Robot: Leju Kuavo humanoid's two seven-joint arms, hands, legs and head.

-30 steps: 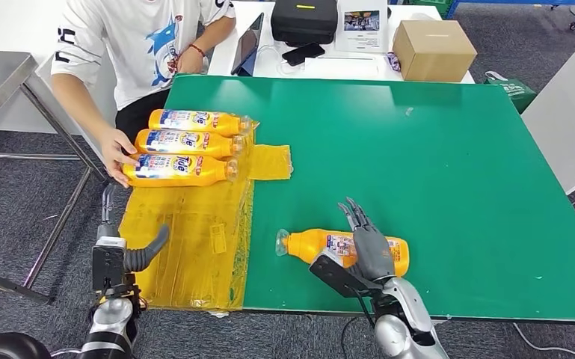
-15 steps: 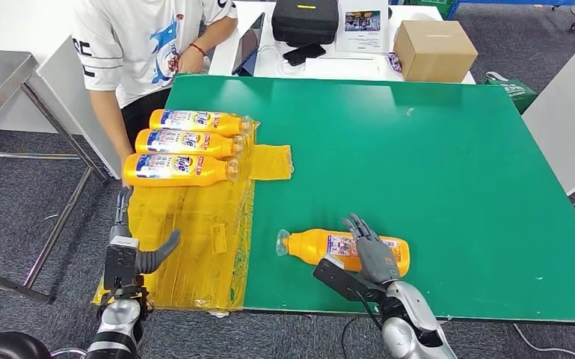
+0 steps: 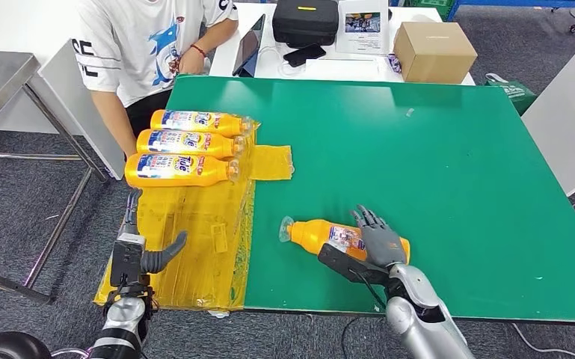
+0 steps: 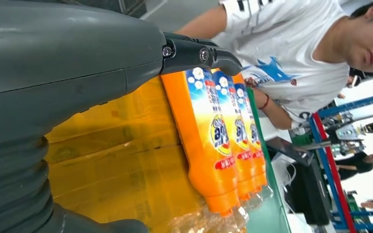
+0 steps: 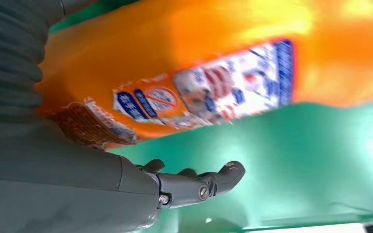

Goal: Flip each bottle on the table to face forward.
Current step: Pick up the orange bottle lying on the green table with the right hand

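Since a second ago my right hand has come down from above onto the lone orange detergent bottle near the counter's near edge, and that bottle's cap end has swung slightly toward the far side. My left hand has come down a little over the yellow plastic sheet at the near-left corner, and the person's hand has left the three labelled bottles lined up at the left edge, so only a forearm is beside them.

Right now the right hand lies spread across the bottle's base half. From the head view it rests on the bottle; whether it has actually wrapped it I cannot tell. The right wrist view shows the fingers past the bottle's side, apart from it, above the green surface, so I judge this contact rather than a grip. The left hand is open and holds nothing, fingers apart, thumb out.

What matters for the next move is that the bottle's long axis runs roughly parallel to the near edge, cap toward the left and base under my right palm. The right hand is far nearer; the left is well apart. I'd roll it about that axis.
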